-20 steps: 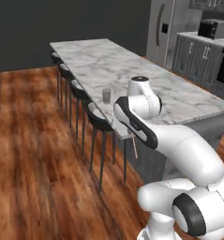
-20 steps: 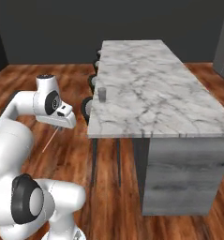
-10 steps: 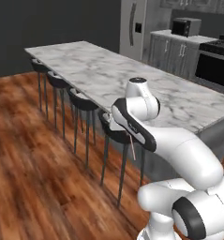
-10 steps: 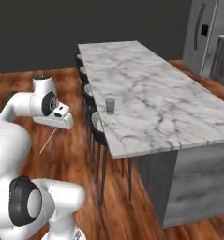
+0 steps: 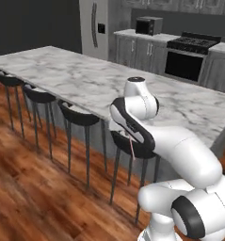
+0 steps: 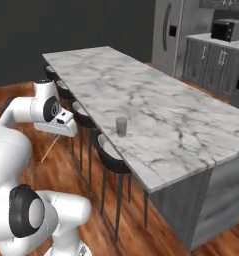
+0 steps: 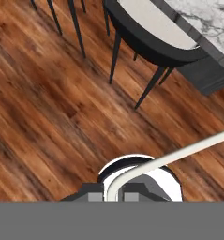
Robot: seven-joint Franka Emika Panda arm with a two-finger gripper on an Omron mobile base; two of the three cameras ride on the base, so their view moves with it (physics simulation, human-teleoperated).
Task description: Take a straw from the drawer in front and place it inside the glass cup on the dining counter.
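Note:
My gripper [image 6: 61, 134] is shut on the straw [image 6: 49, 149], a thin reddish-pink stick that slants down from the fingers toward the wood floor. From the left base view the gripper [image 5: 129, 136] hangs below the counter edge, the straw [image 5: 132, 148] pointing down. In the hand view the straw [image 7: 179, 154] runs from between the finger tips [image 7: 92, 192] off to the right. The glass cup [image 6: 121, 126] stands upright near the front edge of the dining counter [image 6: 141, 95], to the right of and above my hand. The marble dining counter [image 5: 71, 77] stretches away behind the arm. The drawer is out of view.
Black bar stools [image 5: 81, 120] line the counter's near side, one [image 6: 111, 155] just right of my hand and one [image 7: 155, 33] above the floor in the hand view. A fridge [image 5: 95, 26], microwave [image 5: 149, 24] and oven [image 5: 187, 63] stand at the back.
The whole picture has shifted in both base views, so the base has driven and turned along the counter. The arm keeps its pose, with the straw still in the shut gripper.

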